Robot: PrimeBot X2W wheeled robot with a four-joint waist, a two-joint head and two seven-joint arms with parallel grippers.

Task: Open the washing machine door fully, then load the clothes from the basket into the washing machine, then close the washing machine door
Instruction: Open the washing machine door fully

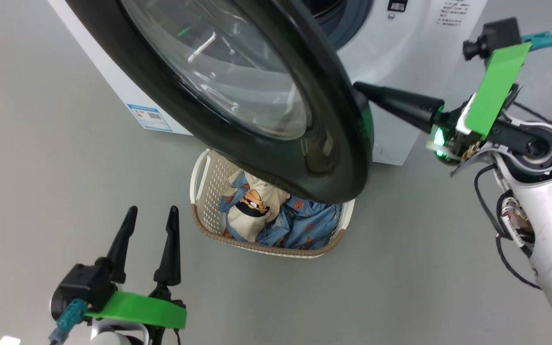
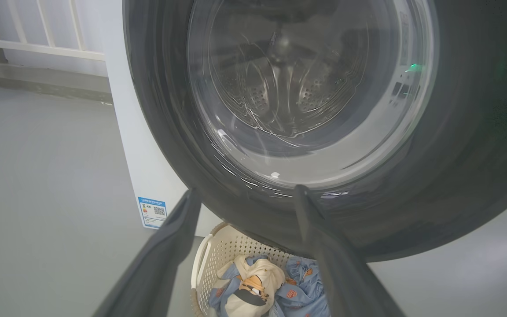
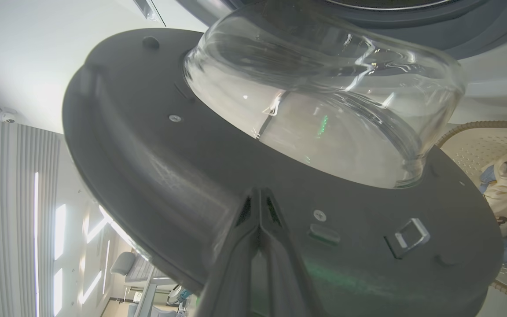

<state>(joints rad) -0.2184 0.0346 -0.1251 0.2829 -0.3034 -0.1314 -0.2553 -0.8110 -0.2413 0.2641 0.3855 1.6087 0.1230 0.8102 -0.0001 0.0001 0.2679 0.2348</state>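
Round door [image 1: 333, 143] with black rim and bulging glass, swung partway out from the white washing machine [image 1: 400, 52] and hanging over the far side of the basket [image 1: 266, 249]. Grey seal and steel drum visible behind the glass in the left wrist view.

Right gripper [image 1: 355, 85] reaching in from the right, jaws closed tight together with nothing between them, tips against the door's [image 3: 148, 167] dark inner face near its free edge, just beside the latch hardware. Same pressed-together tips [image 3: 260, 191] seen in the right wrist view.

Left gripper [image 1: 154, 208] low at the left, jaws spread wide and empty, pointing toward the door and well clear of everything, basket just to its right.

Basket on the grey floor [image 1: 41, 167] directly in front of the machine. Clothes [image 1: 300, 225] all inside it: blue fabric with orange figures, cream cartoon-print piece on top at the left. Blue label [image 1: 149, 117] low on the machine's front.
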